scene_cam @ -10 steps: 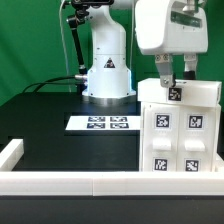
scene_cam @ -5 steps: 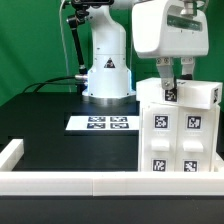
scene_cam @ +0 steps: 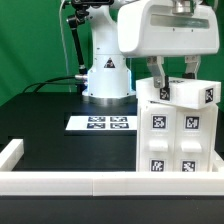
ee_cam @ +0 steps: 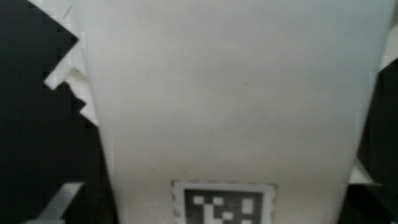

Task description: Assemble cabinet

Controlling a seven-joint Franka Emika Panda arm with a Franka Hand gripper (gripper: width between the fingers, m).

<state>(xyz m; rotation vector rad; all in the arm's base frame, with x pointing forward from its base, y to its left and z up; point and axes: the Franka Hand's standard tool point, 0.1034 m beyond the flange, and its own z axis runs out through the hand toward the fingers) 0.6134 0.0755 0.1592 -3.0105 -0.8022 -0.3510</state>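
on the exterior view's left, the marker board (scene_cam: 101, 123) lies flat on the black bench (scene_cam: 50, 125) before a green backdrop. to the right stands the cabinet (scene_cam: 180, 135), white with square tags, directly under the gripper (scene_cam: 173, 84), whose fingers straddle its top block and clamp it.

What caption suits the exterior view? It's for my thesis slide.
Panda arm's pincer lowered onto the top of the tagged white cabinet, marker board lying on the black table.
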